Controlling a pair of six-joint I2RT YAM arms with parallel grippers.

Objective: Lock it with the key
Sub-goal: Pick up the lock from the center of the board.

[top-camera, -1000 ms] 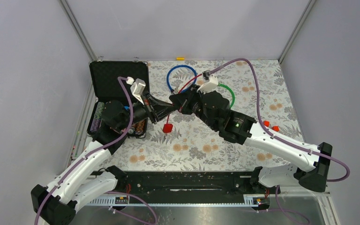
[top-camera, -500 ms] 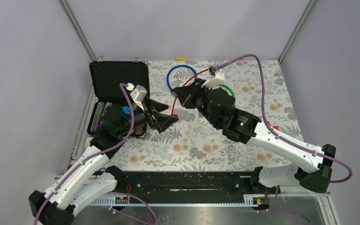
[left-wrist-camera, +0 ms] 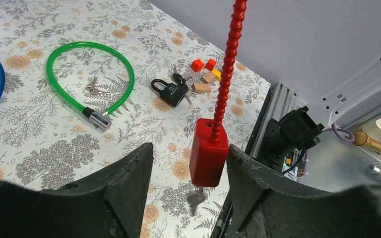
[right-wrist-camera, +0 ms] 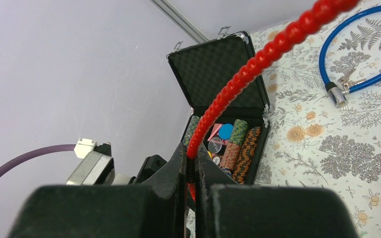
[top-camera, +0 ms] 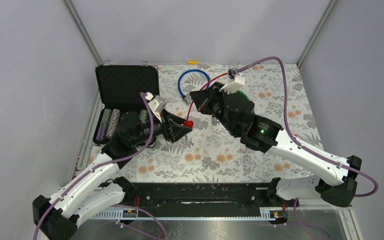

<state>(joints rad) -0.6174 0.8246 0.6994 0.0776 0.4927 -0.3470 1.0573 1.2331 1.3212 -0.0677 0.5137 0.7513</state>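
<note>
The red cable lock's body (left-wrist-camera: 208,151) hangs in the air on its red ribbed cable (left-wrist-camera: 228,64), with a key (left-wrist-camera: 196,198) in its underside. My left gripper (left-wrist-camera: 188,148) is open, one jaw on each side of the body; the right jaw is very close to it and the left jaw stands apart. In the top view the body (top-camera: 189,123) sits at the left gripper's (top-camera: 184,126) tips. My right gripper (right-wrist-camera: 191,153) is shut on the red cable (right-wrist-camera: 258,59) higher up, and it also shows in the top view (top-camera: 198,97).
An open black case (top-camera: 125,82) with poker chips lies at the back left. A blue cable lock (top-camera: 193,82) lies behind the grippers. A green cable lock (left-wrist-camera: 87,54), a black padlock (left-wrist-camera: 171,91) and small coloured blocks (left-wrist-camera: 206,74) lie to the right.
My right gripper has risen and moved back with the red cable. My left gripper has moved down so that its jaws flank the body.
</note>
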